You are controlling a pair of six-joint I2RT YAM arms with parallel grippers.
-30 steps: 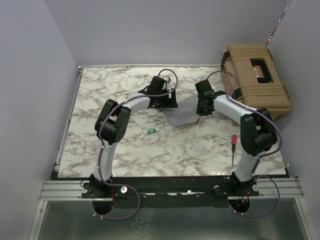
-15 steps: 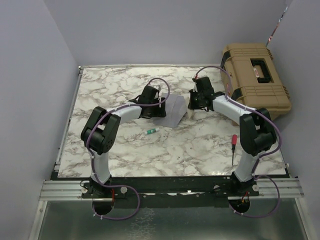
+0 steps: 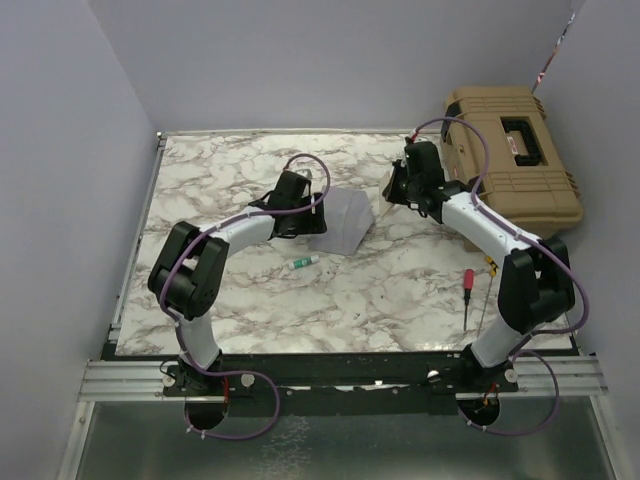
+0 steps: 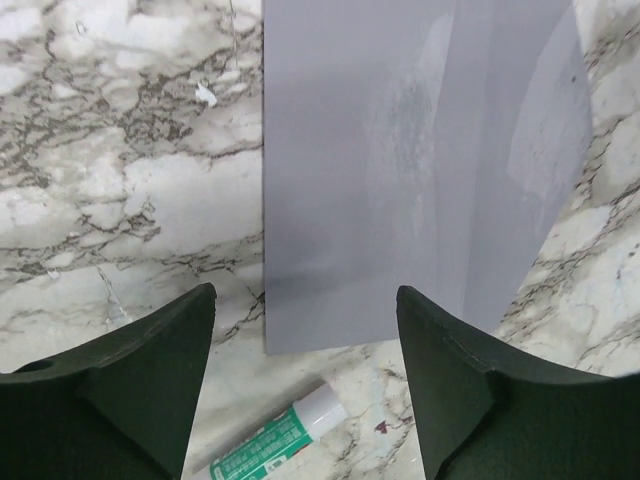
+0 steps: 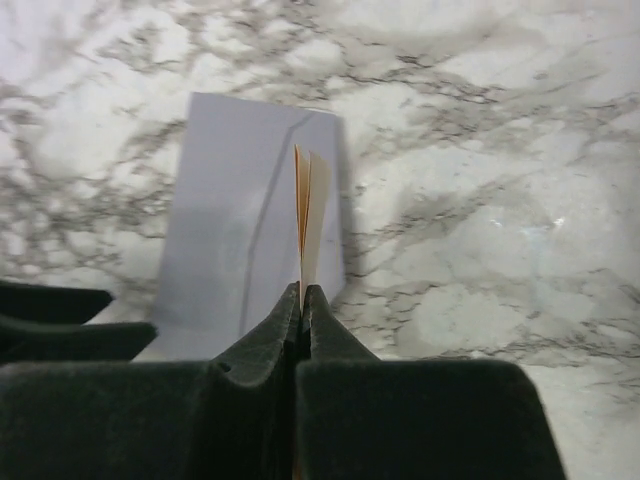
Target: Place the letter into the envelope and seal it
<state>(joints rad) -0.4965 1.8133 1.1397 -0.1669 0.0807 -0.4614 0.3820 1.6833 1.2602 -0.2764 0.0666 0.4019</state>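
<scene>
Step 1 of 2, insertion, not begun. Right gripper pinches tan kraft paper letter edge-on, near flat grey-lavender paper envelope. Left gripper wide, empty, over envelope. Next: open mouth, slide letter in.

Beside the envelope: the left gripper crowds the left edge, a glue stick lies just off the near edge, open tabletop on the far side.
</scene>
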